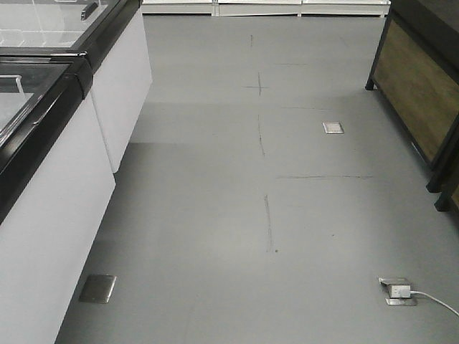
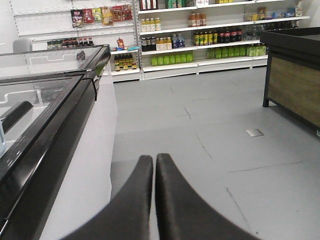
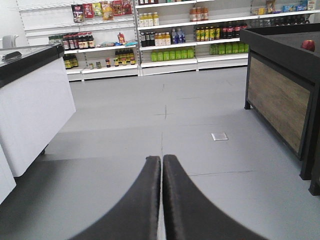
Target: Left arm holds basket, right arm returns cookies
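Cookies and basket appear in no view, and the left hand (image 2: pixel 154 160) and the right hand (image 3: pixel 161 159) are both closed tight on nothing, so I judge the risk is that the base rolls on blindly and brushes the freezer (image 2: pixel 55 131) on its left.

We see grey floor (image 1: pixel 215 215) between white chest freezers (image 1: pixel 50 236) and a wood-panelled stand (image 1: pixel 412 89). A white plug (image 1: pixel 399 290) sits bottom right.
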### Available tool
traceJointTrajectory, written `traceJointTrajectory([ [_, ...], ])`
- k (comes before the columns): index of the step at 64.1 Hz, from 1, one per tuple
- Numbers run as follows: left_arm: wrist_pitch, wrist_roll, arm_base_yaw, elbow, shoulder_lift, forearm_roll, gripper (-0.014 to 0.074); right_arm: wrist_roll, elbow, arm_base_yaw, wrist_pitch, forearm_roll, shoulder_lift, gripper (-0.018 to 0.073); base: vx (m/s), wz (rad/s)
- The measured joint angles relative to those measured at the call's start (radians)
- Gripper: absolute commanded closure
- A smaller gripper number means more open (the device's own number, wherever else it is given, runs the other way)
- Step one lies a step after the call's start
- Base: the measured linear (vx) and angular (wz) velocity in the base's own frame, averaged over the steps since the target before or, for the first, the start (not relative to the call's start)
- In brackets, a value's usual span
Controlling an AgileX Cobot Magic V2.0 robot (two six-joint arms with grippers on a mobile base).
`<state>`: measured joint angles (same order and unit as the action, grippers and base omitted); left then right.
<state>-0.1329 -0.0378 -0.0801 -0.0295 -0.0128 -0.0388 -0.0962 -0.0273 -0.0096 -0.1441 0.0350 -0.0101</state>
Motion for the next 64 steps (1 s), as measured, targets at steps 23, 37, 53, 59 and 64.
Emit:
traceJointTrajectory([
  [23,0.000,0.000,0.000,0.000,0.000,0.000,0.0603,0.000,0.000,0.000,0.000,0.000,0.000,0.0567,0.00,0.00],
  [37,0.000,0.000,0.000,0.000,0.000,0.000,0.0603,0.000,0.000,0.000,0.000,0.000,0.000,0.0567,0.00,0.00],
  [53,0.002,0.000,0.000,0.000,0.000,0.000,0.0603,0.000,0.000,0.000,0.000,0.000,0.000,0.0567,0.00,0.00],
  [59,0.014,0.000,0.000,0.000,0.000,0.001,0.0603,0.000,0.000,0.000,0.000,0.000,0.000,0.0567,0.00,0.00],
  [64,0.049,-0.001,0.000,0.002,0.000,0.001,0.0603,0.000,0.000,0.000,0.000,0.000,0.000,0.0567,0.00,0.00],
])
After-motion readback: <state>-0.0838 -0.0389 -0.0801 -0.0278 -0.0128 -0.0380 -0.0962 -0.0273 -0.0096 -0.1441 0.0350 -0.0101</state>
